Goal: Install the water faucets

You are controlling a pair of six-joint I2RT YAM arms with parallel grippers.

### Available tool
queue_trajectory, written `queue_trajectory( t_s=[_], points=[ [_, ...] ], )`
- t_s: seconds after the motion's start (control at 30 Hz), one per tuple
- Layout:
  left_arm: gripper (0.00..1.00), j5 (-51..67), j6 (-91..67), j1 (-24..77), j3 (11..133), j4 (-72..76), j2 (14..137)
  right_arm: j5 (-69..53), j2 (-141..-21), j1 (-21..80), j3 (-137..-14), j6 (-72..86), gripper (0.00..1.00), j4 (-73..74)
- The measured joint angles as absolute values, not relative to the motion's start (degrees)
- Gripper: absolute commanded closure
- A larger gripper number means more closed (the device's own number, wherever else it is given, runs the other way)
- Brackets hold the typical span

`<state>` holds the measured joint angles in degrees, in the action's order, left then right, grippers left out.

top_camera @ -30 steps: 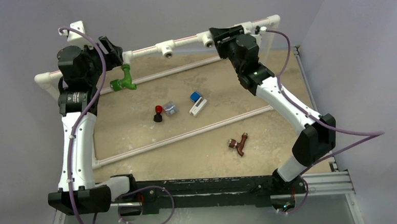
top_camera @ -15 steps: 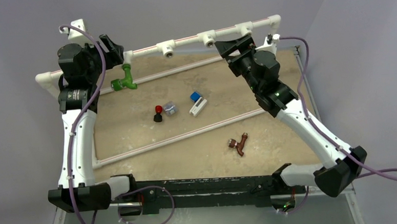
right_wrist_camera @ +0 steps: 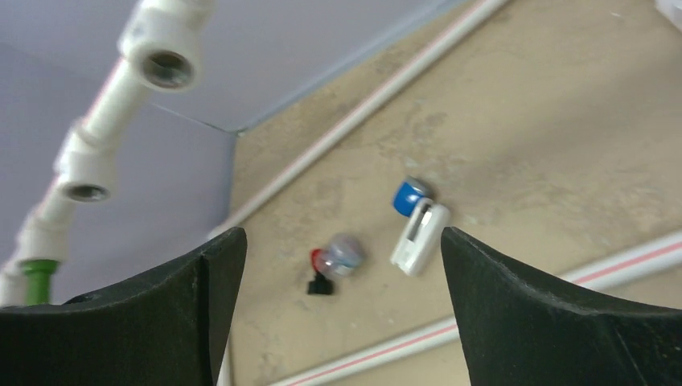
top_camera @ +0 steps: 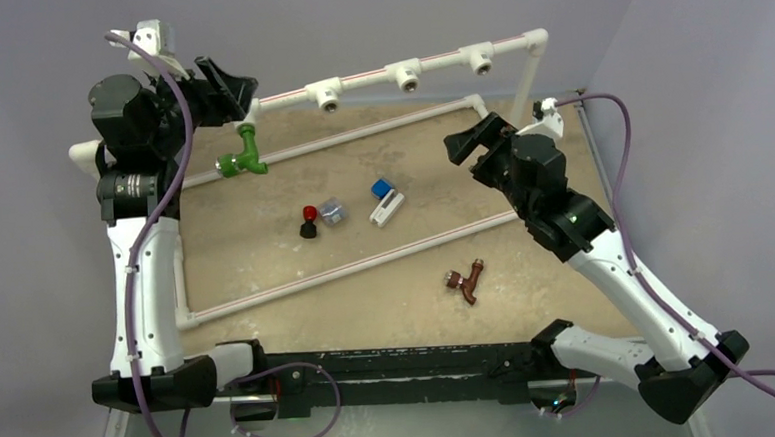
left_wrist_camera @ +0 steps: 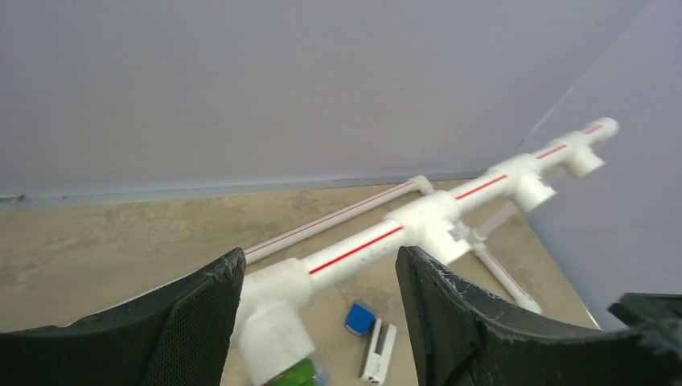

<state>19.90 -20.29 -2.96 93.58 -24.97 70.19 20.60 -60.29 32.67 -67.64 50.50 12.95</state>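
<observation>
My left gripper [top_camera: 235,92] is wide open and holds nothing. It sits up beside the white pipe [top_camera: 366,76], because the green faucet [top_camera: 244,154] just below it hangs from that pipe on its own (I think that one is done). The brown faucet [top_camera: 466,280] lies on the table [top_camera: 265,255], waiting. My right gripper [top_camera: 470,141] is open and empty too, up above it, so I would send it down to fetch the brown one for a bare socket [top_camera: 403,75].

light: soft, even | shadows: faint | wrist views: slightly blurred

Smooth plastic: green faucet [top_camera: 248,146], white pipes [top_camera: 366,76]
</observation>
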Motion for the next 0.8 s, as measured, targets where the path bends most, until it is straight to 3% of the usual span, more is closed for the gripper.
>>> queue_trajectory(
  t_s=[0.17,0.43,0.57,0.8],
  points=[
    [0.37,28.6,-21.8,-2.9,96.5,-25.6,70.2,21.1,-57.8,32.7,-64.8,48.1,0.03,20.4],
    [0.40,38.3,-23.1,5.8,99.0,-30.9,71.2,19.6,-54.4,32.7,-58.3,47.4,0.14,28.2],
    [0.40,41.2,-23.4,13.8,95.0,-32.2,70.4,19.6,-55.9,32.7,-55.5,48.1,0.19,30.2],
    [0.40,42.8,-24.6,16.2,84.7,-35.2,66.4,20.1,-60.8,32.7,-49.8,51.6,0.29,32.2]
  ],
)
